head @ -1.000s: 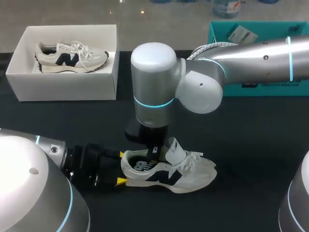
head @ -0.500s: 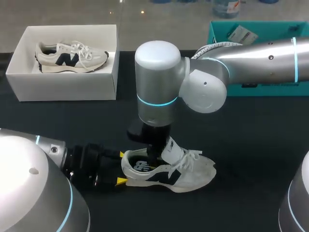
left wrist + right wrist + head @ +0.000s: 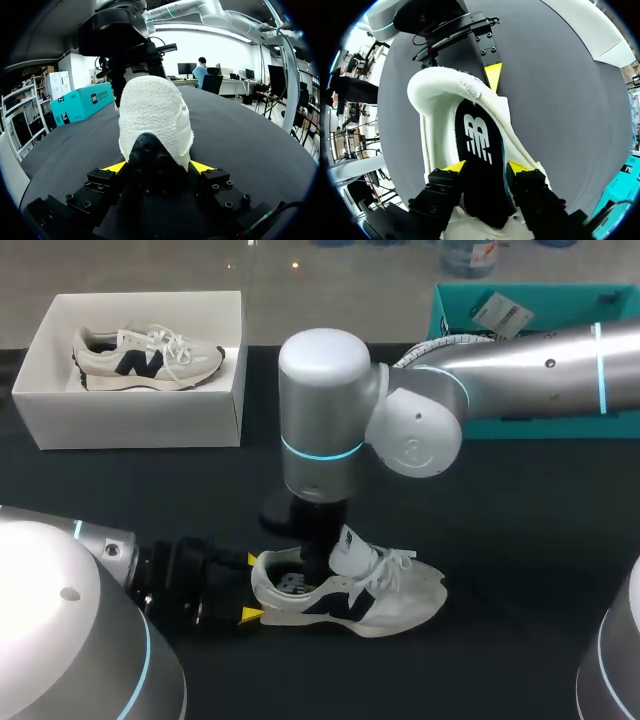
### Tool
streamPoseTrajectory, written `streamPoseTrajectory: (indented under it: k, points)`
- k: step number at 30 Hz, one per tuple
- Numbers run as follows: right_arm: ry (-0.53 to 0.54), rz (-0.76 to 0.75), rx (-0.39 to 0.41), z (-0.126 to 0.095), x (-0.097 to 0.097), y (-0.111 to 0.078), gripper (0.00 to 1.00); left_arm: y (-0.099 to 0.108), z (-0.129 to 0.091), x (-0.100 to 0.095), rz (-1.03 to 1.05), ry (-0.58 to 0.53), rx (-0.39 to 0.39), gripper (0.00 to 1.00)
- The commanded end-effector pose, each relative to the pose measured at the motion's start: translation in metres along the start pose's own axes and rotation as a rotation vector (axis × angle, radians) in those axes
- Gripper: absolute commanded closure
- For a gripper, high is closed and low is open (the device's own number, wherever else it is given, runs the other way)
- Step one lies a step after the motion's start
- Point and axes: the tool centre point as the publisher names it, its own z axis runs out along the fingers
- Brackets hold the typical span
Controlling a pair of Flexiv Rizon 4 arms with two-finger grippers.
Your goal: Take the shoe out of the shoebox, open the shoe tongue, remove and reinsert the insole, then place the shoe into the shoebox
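Left hand (image 3: 158, 167) clamps the shoe (image 3: 400, 595) by its heel, right hand (image 3: 485, 168) pinches the insole (image 3: 477, 135); likely the removal step, needing a steady upward pull

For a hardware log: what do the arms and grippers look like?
The left arm and right arm are rounded silver tubes with cyan rings; a white ribbed cable runs along the right. The left gripper and right gripper are black, bolted, yellow-tipped.

Beneath right tool (image 3: 485, 169) — front of insole (image 3: 479, 137) hidden.
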Motion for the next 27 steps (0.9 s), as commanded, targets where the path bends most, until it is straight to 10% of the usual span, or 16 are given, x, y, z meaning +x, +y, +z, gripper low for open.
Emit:
streamPoseTrajectory:
  k: [1,5,8,27]
  points:
    - [0.035,-0.01,0.01,0.028,0.003,0.014,0.5,0.003,0.001,0.0,0.002,0.001,-0.001,1.0]
    - [0.065,-0.014,0.01,0.036,0.014,0.013,0.53,0.003,0.001,0.0,0.002,0.001,-0.001,1.0]
    - [0.081,-0.004,0.012,0.036,0.019,0.008,1.0,0.003,0.001,0.0,0.002,0.001,-0.001,1.0]
    - [0.034,0.01,0.047,-0.009,0.014,0.008,1.0,0.003,0.001,0.0,0.002,0.001,-0.001,1.0]
